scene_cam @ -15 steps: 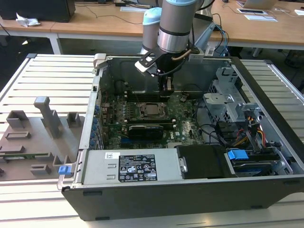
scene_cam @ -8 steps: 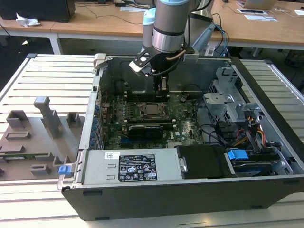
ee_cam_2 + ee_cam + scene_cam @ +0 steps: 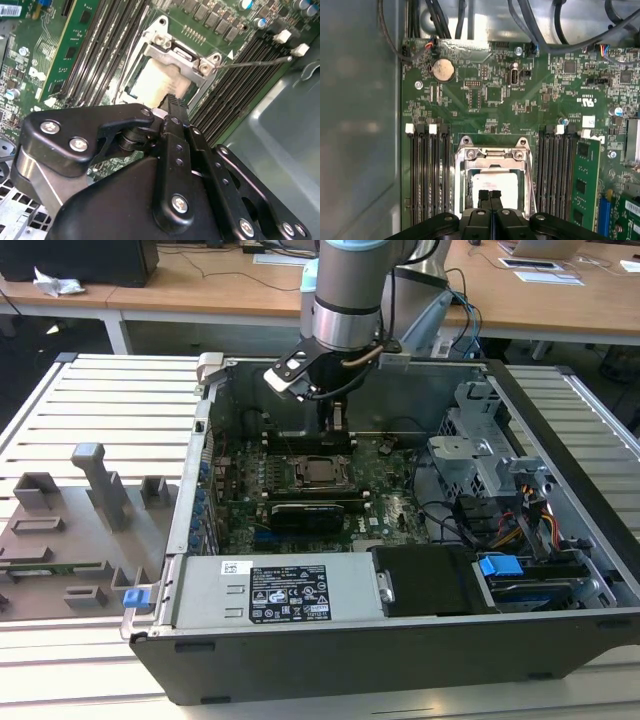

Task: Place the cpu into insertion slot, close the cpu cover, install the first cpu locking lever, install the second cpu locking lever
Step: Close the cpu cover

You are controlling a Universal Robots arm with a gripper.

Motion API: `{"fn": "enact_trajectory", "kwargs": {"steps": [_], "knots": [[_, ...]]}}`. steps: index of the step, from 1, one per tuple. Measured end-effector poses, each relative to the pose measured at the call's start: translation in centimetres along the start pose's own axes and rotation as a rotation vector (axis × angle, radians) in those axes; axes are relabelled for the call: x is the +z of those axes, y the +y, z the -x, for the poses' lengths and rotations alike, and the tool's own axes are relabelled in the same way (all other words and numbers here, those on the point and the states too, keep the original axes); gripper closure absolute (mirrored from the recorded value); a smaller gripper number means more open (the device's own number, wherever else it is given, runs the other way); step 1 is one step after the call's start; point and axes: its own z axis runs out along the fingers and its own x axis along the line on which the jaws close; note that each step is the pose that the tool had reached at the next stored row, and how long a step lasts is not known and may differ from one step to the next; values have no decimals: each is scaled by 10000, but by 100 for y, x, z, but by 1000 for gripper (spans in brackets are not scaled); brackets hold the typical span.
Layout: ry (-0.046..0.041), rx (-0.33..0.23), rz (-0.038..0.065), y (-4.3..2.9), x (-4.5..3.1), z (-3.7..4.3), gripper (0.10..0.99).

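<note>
Fingers: on the gripper point(image 3: 489, 194), pressed together, over the cpu point(image 3: 506, 182).
Cover: cpu cover point(image 3: 492, 154) down around the cpu.
Risk: off-centre descent could scrape the cpu.

Matt black pincer point(image 3: 489, 194), dull silver metal cpu cover point(image 3: 493, 155), smooth green circuit board point(image 3: 485, 102)

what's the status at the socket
Gripper shut, just above cpu. It's seated, cover down. One lever sticks out, unlatched.

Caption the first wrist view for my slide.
Shut end effector poised over the cpu, framed by the cpu cover.
</note>
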Motion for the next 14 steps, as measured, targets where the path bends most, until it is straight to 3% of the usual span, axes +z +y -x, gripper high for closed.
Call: {"fn": "enact_trajectory", "kwargs": {"steps": [14], "knots": [[-1,-1,0,-157,17,-4,980]]}}
